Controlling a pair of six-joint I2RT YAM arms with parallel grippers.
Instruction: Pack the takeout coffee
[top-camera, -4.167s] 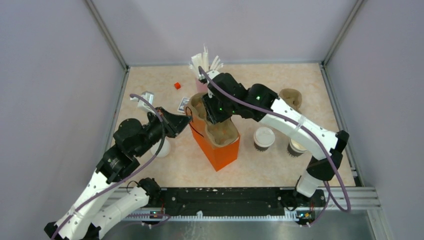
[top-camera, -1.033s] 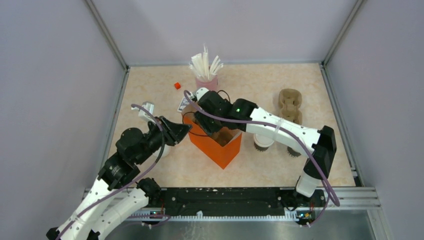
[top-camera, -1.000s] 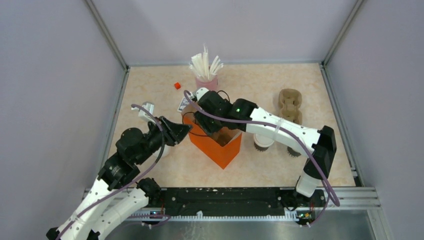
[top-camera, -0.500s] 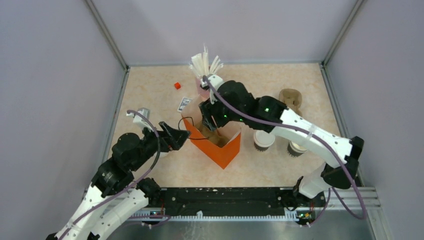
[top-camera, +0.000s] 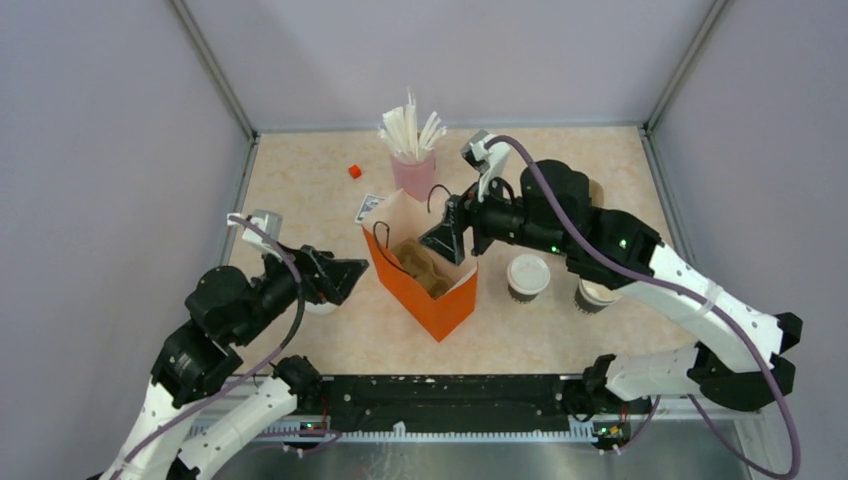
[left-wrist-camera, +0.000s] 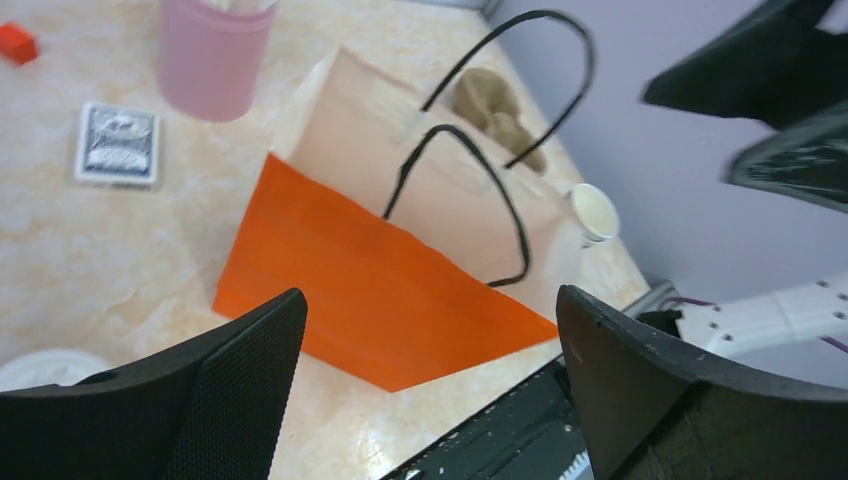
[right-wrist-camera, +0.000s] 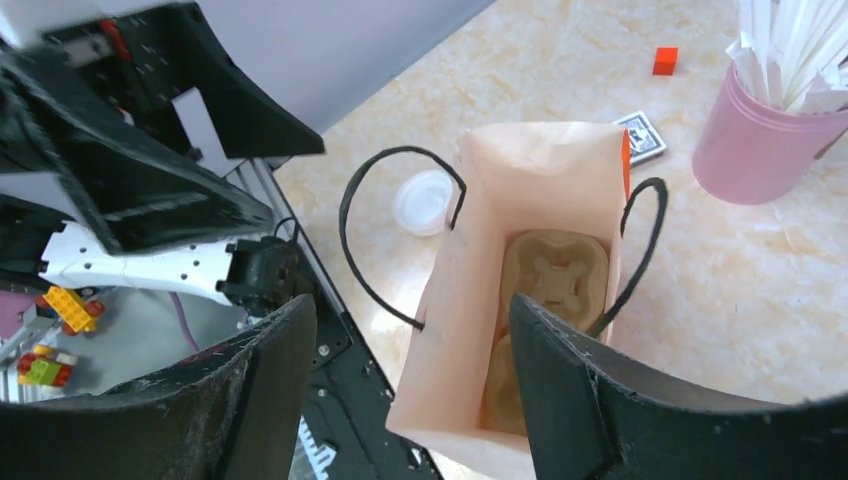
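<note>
The takeout coffee (top-camera: 527, 277), a dark cup with a white lid, stands on the table right of the orange bag (top-camera: 425, 290). The bag stands open with a brown cup carrier (top-camera: 422, 264) inside; in the right wrist view the carrier (right-wrist-camera: 556, 276) lies at the bottom of the bag (right-wrist-camera: 480, 340). My right gripper (top-camera: 447, 240) hovers open above the bag's far right rim, holding nothing (right-wrist-camera: 405, 310). Left of the bag my left gripper (top-camera: 345, 276) is open and empty, its jaws wide towards the bag's orange side (left-wrist-camera: 400, 300).
A lidless dark cup (top-camera: 592, 295) stands right of the coffee. A pink cup of straws (top-camera: 411, 168), a card deck (top-camera: 369, 208) and a red cube (top-camera: 354, 171) lie behind the bag. A loose white lid (right-wrist-camera: 425, 201) lies under my left gripper.
My right gripper has come up out of the bag, leaving the carrier inside. My left gripper has opened, let go of the bag and backed off left.
</note>
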